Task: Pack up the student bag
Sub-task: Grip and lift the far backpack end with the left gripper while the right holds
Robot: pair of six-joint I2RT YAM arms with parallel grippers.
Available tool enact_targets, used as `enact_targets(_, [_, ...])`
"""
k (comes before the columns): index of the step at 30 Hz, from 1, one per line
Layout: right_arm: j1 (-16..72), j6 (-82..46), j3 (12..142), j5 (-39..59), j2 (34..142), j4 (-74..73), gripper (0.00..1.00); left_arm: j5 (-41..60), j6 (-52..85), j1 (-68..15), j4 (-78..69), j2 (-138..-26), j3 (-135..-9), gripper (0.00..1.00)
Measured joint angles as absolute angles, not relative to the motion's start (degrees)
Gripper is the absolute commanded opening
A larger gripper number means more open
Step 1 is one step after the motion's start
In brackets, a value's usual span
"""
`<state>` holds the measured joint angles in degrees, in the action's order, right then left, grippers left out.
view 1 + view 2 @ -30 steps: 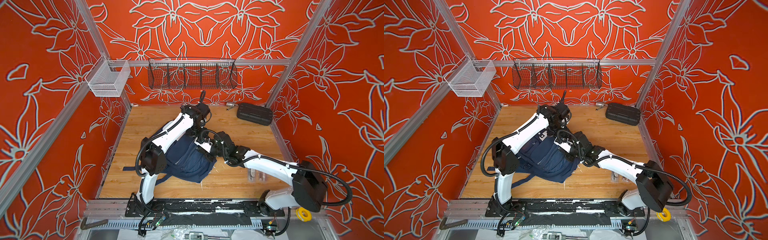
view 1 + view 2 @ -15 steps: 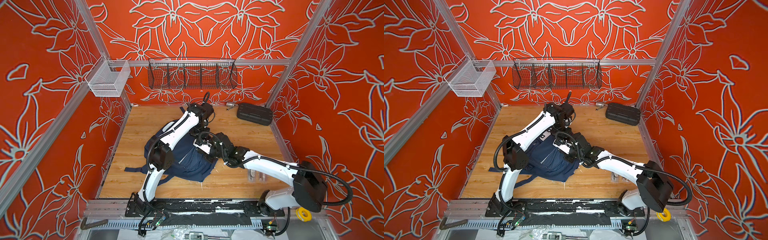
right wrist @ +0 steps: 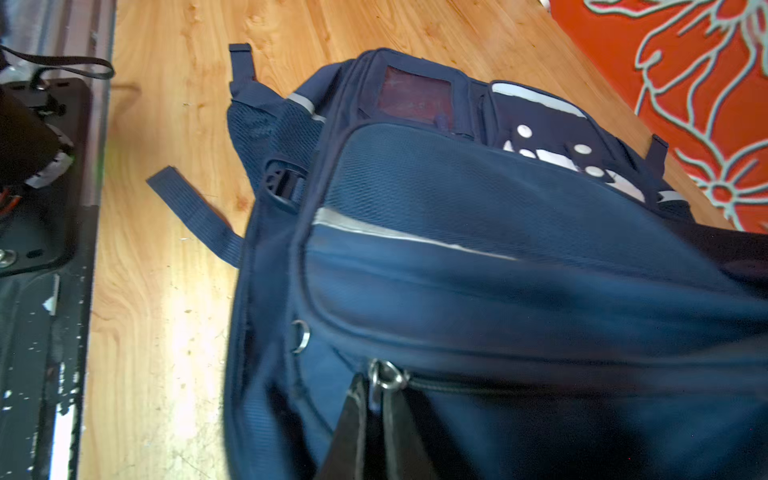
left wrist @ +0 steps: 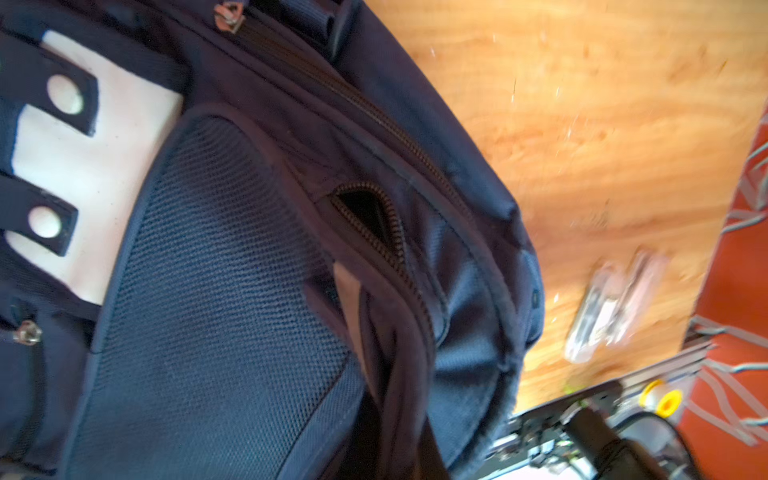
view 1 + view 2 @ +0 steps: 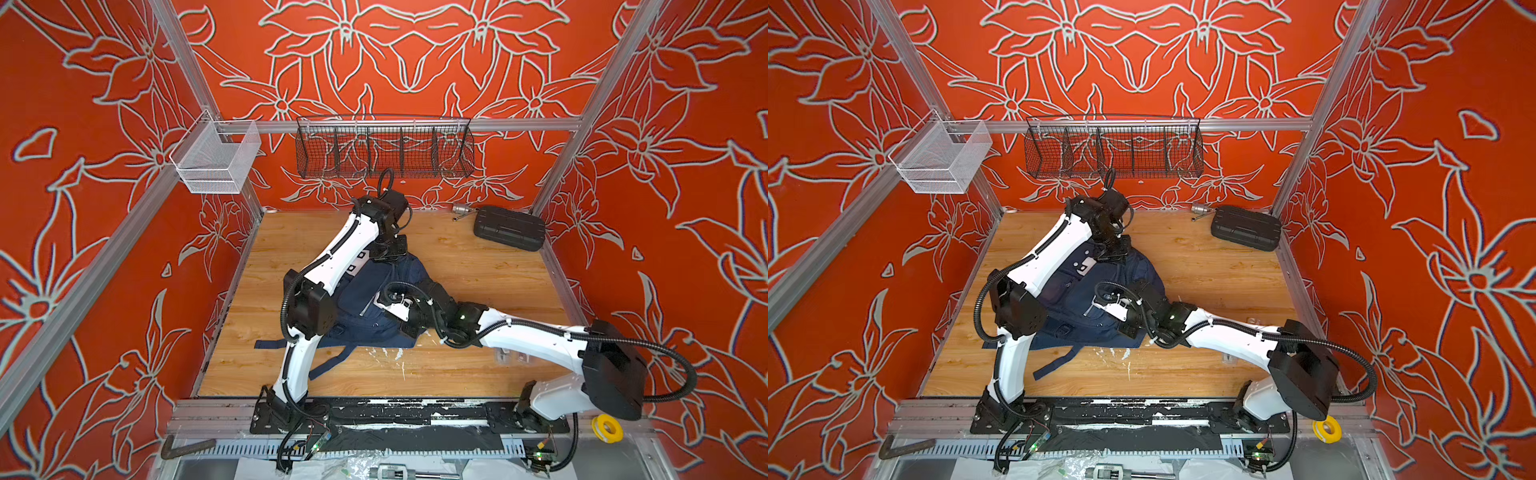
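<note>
Student bag lies flat on the wooden tabletop, left of centre, front panel up, straps trailing toward the arm bases. Left gripper sits at the bag's far end, jaws together. The fabric peaks up toward it in both top views, so it looks pinched on the bag there, though which fold or tab cannot be told. Right gripper is down on the front panel. In the right wrist view its two dark fingers are closed together on the metal zip pull, at the end of a zip line that reads as closed. The left wrist view shows another stretch of zip parted into a small dark gap; whether that is the same zip cannot be told. Black hard case rests well apart at the far right corner. Clear packets lie on the wood beside the bag, not yet inside. Judged step: opening a compartment, one arm anchoring, the other on the pull. The next move probably calls for drawing the pull along the zip's curve while the left hold keeps the fabric taut. Slack cloth would likely bunch and jam the slider.
</note>
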<state>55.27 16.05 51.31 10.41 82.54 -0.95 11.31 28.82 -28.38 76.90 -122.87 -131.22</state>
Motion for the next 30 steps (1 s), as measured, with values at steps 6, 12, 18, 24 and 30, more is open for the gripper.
enact_targets(6, [55.48, 16.08, 50.50, 9.39, 82.15, -3.29, 0.00, 11.84, 32.45, -25.17, 74.32, -120.01, -128.66, 0.10])
enact_targets(12, [55.20, 16.10, 49.34, 9.52, 81.65, -3.33, 0.00, 12.82, 33.43, -23.68, 71.55, -119.90, -131.04, 0.56])
enact_targets(18, [54.22, 16.32, 47.42, 10.85, 81.12, -4.84, 0.00, 10.59, 27.92, -23.59, 71.64, -116.40, -132.20, 0.66])
enact_targets(24, [53.45, 16.93, 46.33, 11.81, 79.59, -5.80, 0.00, 8.38, 20.69, -24.36, 74.61, -109.08, -125.34, 0.69])
enact_targets(30, [53.32, 17.74, 46.33, 12.03, 79.37, -5.52, 0.00, 5.54, 14.48, -30.33, 78.04, -107.68, -118.65, 0.70])
